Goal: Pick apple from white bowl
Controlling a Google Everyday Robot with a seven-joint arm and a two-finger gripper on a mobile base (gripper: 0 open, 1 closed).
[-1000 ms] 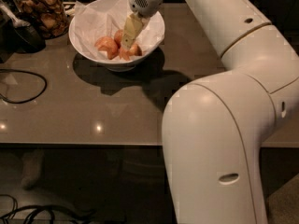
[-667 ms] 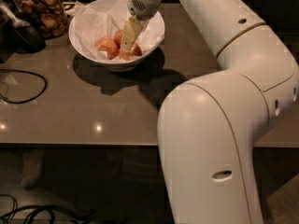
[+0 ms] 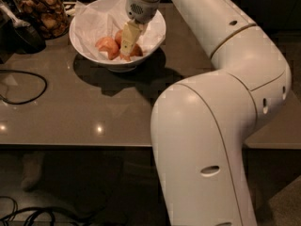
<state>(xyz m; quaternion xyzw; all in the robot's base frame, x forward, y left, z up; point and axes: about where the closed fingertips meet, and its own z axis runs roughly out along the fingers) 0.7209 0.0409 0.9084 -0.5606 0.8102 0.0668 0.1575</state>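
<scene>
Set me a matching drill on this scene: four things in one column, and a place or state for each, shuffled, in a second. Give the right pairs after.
Things:
1. gripper
2. bowl
3. jar
4. cable

Places or states:
A. looped on the left side of the table
B. holds brown snacks, far left, beside the bowl
C. lowered among the apples
D. white, lined with crinkled paper

Pairs: 1-C, 2-D, 3-B, 4-A.
</scene>
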